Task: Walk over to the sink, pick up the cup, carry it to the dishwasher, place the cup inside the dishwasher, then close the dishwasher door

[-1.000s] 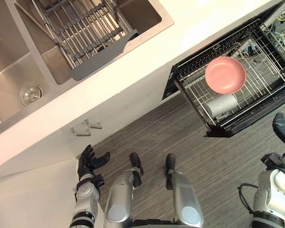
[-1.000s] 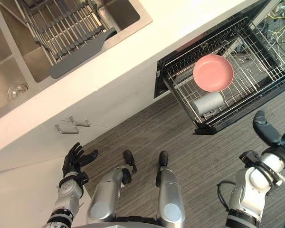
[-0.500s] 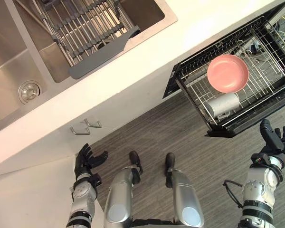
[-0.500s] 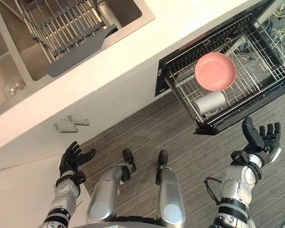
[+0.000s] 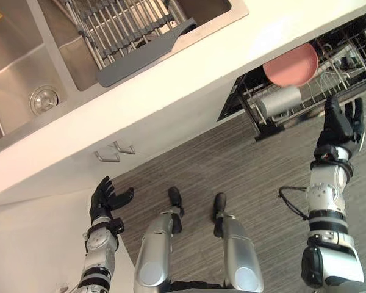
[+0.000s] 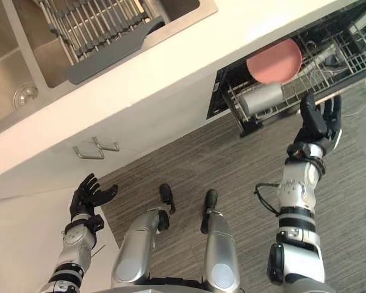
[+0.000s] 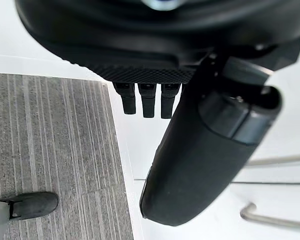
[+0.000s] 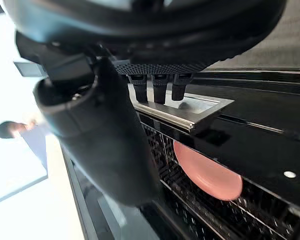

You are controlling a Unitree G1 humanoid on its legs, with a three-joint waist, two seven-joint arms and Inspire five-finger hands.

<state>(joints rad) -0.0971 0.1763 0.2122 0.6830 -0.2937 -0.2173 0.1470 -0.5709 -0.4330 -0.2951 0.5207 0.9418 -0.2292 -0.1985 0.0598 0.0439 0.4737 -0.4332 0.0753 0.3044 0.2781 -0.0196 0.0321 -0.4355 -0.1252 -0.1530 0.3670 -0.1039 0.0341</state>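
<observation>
The grey cup (image 5: 279, 102) lies on its side in the dishwasher's wire rack (image 5: 249, 113), just below a pink bowl (image 5: 291, 64). My right hand (image 5: 340, 125) is at the rack's front edge, to the right of the cup, with its fingers straight and holding nothing. In the right wrist view its fingertips (image 8: 160, 91) reach a silver bar (image 8: 187, 114), with the pink bowl (image 8: 207, 172) past it. My left hand (image 5: 107, 198) hangs open low by the white cabinet.
The white counter (image 5: 201, 73) overhangs the rack. A steel sink (image 5: 24, 73) holds a wire drainer (image 5: 128, 24). Two cabinet handles (image 5: 113, 151) sit above my left hand. Grey wood floor (image 5: 232, 171) lies between cabinet and dishwasher.
My right hand has reached forward from the right to the rack's front edge. The rack now sits farther in under the counter. The camera has shifted.
</observation>
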